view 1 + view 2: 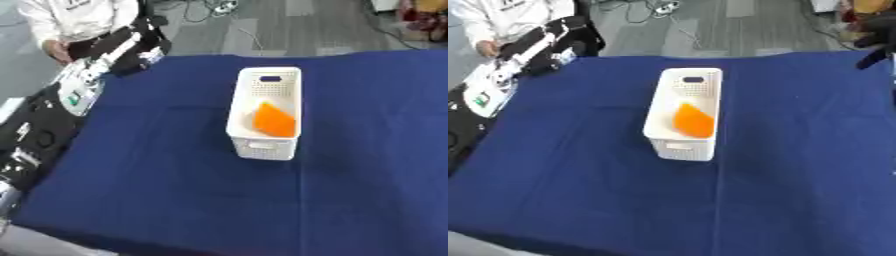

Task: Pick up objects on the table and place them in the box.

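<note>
Where the blue-covered surface [175, 190] spreads across both views, one white box [265, 114] stands near its middle, long and narrow, upright, its short handled end toward the near edge; walls perforated, a slot handle at the far end; inside the box, toward its near half, an orange object [274, 120] leans tilted against the right wall, shape roughly wedge-like, further detail not discernible; cloth around the box bare of other task items. Right hand [875, 37]: a dark shape at the upper right corner of the right eye view, beyond the box and well apart from it; whether its fingers are spread or curled cannot be told. Left hand: shows at the upper left of both views. Left of the box, along the surface edge, the black and white left arm.
</note>
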Controlling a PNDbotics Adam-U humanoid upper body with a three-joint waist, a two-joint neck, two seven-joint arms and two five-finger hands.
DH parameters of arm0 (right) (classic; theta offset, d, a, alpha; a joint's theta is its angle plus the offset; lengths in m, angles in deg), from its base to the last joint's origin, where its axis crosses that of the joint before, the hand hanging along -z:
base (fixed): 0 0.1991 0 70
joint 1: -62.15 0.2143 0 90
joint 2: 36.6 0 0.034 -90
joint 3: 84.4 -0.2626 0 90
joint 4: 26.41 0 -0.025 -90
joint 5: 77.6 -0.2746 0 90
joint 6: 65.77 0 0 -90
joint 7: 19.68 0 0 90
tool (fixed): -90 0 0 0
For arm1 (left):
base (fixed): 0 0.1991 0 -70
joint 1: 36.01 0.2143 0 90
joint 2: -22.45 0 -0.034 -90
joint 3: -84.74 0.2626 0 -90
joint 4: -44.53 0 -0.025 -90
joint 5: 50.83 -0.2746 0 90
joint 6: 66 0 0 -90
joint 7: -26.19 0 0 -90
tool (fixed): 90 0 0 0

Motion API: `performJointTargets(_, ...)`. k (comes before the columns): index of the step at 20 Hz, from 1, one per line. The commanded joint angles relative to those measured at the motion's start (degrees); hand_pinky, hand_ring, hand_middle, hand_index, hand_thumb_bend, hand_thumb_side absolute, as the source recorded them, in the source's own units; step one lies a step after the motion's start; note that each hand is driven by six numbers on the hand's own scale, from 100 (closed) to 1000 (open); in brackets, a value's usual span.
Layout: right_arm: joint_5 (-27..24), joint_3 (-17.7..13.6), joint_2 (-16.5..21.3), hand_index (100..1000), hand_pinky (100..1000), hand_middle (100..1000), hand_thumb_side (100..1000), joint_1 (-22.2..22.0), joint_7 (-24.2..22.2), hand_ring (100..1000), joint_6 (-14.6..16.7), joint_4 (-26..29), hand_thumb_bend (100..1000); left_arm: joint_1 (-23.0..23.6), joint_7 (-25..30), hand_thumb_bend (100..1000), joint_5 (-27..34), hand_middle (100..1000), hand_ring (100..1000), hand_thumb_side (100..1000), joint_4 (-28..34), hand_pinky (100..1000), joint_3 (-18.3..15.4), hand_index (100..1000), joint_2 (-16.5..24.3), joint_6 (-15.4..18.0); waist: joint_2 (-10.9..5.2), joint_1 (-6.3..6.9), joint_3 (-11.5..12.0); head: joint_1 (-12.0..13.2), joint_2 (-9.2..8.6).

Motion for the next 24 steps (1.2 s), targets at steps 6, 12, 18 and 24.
performJointTargets(6,0.8,-1.0,1.4,690,446,675,941,-0.6,1.0,602,0.1,0.5,100,10.5,-2.1,270,12.4,1000,992,1000,22.6,1000,-1.1,1000,5.5,-4.1,-0.96,-1.12,1.8,1.1,0.83)
performJointTargets(12,0.7,-1.4,1.3,688,448,674,936,-0.9,1.7,601,0.0,0.6,100,18.7,-5.2,328,16.9,1000,963,1000,37.3,967,-4.3,1000,-0.6,-7.3,-1.59,-1.85,3.3,0.8,0.83)
performJointTargets(18,0.1,-2.2,0.3,688,450,674,927,-0.3,2.5,601,-0.1,1.5,100,19.9,-6.4,375,19.0,1000,953,1000,43.2,943,-5.5,1000,-7.8,-8.8,-2.42,-2.21,4.0,0.8,0.83)
performJointTargets(24,-0.1,-2.5,-0.1,688,450,673,928,-0.2,2.9,601,-0.3,1.9,100,20.6,-6.8,418,20.8,1000,943,1000,43.6,917,-6.2,1000,-13.5,-9.8,-2.18,-2.24,3.5,2.2,0.18)
